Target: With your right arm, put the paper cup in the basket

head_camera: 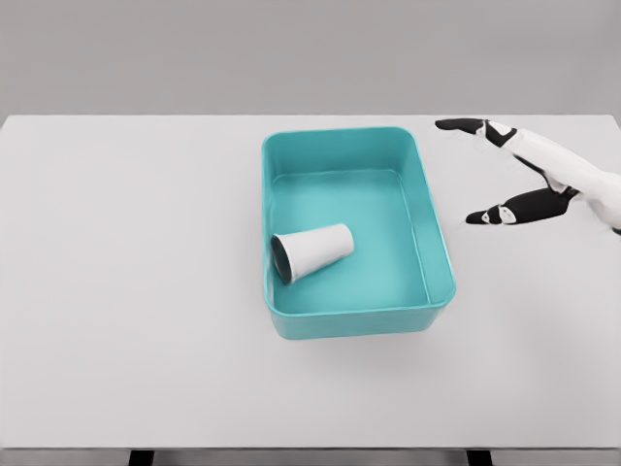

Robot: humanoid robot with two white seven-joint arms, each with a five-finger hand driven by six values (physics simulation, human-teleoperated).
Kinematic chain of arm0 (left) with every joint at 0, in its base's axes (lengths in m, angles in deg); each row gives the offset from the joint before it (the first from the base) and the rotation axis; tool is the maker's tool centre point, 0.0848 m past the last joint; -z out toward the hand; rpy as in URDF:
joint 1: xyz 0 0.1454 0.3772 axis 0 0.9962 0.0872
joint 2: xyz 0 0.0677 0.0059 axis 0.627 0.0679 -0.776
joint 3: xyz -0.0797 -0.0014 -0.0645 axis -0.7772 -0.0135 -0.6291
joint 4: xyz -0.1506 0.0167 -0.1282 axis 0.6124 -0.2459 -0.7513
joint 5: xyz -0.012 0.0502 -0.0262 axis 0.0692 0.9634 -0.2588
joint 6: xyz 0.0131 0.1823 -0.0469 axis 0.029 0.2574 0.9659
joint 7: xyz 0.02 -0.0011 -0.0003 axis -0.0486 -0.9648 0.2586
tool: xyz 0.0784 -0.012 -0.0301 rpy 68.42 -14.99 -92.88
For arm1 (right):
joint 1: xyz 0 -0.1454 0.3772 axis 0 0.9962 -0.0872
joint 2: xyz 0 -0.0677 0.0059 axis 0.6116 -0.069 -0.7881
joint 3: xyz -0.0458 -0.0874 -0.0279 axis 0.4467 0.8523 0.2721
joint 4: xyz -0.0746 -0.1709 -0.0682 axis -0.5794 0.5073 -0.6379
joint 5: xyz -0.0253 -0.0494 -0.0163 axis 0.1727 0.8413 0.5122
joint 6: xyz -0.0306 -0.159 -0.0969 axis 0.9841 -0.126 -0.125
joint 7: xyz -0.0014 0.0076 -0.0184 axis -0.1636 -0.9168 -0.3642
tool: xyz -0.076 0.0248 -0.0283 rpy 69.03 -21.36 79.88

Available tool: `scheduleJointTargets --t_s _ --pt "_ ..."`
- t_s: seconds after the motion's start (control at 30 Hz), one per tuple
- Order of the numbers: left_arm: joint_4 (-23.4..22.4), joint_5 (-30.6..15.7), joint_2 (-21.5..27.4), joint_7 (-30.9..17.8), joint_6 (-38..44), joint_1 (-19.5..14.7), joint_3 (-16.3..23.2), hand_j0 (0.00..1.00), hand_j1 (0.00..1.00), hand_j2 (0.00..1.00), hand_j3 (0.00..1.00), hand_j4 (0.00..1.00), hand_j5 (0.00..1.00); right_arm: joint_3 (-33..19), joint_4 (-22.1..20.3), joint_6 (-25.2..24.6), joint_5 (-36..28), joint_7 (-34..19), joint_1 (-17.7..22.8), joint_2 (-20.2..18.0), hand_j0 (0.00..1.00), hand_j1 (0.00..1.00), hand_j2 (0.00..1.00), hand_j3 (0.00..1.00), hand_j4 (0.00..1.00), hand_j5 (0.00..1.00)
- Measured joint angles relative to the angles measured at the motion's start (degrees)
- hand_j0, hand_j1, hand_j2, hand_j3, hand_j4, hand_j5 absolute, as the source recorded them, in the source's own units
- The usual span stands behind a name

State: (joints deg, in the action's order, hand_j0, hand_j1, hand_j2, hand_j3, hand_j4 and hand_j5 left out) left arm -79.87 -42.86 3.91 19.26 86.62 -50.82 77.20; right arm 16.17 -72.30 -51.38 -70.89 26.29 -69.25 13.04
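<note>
One paper cup [312, 250] lying on its side inside one teal basket [439, 254] — right hand [529, 175] empty

The cup rests on the basket's floor near the left wall, its dark mouth turned toward the front-left corner and its closed end toward the middle. The basket sits a little right of centre on the white table [126, 291], closer to the far edge than the near one. A single hand shows — the right, beside the basket's right wall near the table's right edge, fingers spread apart and clear of everything
</note>
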Motion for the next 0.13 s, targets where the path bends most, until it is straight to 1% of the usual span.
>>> scheduleJointTargets --t_s 0.13 --pt "0.0 0.0 0.0 0.0 0.0 -0.2 0.1 1.00 1.00 1.00 1.00 1.00 1.00 -1.4 0.0 0.1 -0.1 0.0 0.2 -0.2 1.00 1.00 1.00 1.00 1.00 1.00"
